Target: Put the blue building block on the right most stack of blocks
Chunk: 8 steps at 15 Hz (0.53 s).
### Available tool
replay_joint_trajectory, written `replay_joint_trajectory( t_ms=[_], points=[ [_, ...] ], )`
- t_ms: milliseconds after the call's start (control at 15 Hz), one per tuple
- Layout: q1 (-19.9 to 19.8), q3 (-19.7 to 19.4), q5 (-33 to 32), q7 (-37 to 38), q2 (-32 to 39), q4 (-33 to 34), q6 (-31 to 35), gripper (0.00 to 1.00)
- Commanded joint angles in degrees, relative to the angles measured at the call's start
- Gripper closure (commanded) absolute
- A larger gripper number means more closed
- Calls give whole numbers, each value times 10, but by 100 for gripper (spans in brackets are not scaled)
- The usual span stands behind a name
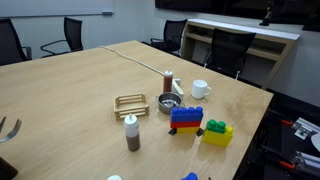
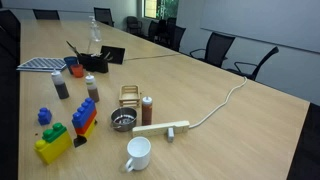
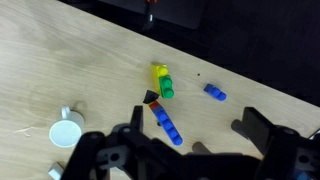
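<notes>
On light wooden surface [image 3: 60, 60]: small loose blue plastic studded brick [image 3: 215, 93] lies alone, right of wide yellow plastic brick with small green brick on top [image 3: 161, 80] in wrist view, near but apart. Blue-over-red wheeled brick stack [image 3: 165, 122] sits just beside yellow one. Robot gripper [image 3: 190, 130] spread wide, empty, clear of all bricks.

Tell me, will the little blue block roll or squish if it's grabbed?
Probably neither. The blue block looks like hard plastic, so it should stay stiff. It's boxy and lies flat on the table, so a push would likely slide it, not roll it. Being small, it's probably light and easily nudged askew.
</notes>
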Motion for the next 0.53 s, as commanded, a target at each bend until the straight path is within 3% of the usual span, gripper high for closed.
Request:
replay_joint_trajectory(
  t_ms=[0, 467],
  points=[
    [-13, 10, 4, -5, 1, 2, -3, 0],
    [12, 75, -18, -8, 43, -22, 89, 0]
  ],
)
